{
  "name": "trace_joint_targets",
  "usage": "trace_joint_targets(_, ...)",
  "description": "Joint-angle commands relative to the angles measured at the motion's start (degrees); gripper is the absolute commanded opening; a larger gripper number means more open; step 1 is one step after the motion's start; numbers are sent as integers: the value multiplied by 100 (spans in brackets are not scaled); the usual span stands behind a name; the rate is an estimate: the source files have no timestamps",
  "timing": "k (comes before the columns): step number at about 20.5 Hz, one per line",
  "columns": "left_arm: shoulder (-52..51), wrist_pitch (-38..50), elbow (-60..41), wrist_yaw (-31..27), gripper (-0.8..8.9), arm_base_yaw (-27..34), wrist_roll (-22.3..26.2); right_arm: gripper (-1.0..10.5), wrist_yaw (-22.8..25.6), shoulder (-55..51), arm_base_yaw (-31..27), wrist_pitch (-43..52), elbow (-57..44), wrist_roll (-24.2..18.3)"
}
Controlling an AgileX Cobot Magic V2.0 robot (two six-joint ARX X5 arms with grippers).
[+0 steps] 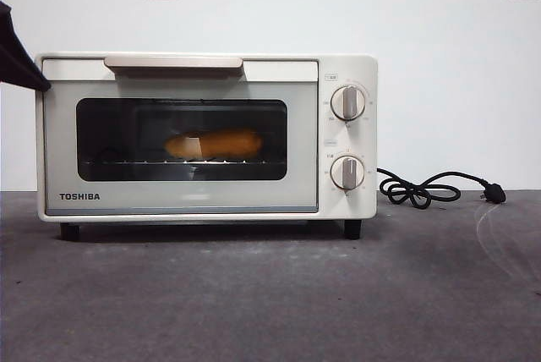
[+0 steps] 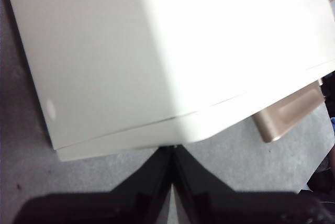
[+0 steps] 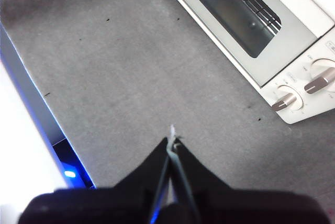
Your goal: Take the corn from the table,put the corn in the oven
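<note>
The corn (image 1: 213,144) lies inside the closed oven (image 1: 207,135); left pincer (image 2: 173,148) and right pincer (image 3: 171,141) both pressed together, empty.

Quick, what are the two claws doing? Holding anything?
Left claw: closed, empty, beside the oven.
Right claw: closed, empty, above the table.

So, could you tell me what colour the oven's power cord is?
Black power cord, clearest in the front view.
</note>
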Motion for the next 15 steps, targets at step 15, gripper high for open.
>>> trace_joint_targets(15,20,-52,138,-210,-8,90,-44,-12,-17,-9,-2,33,24,48)
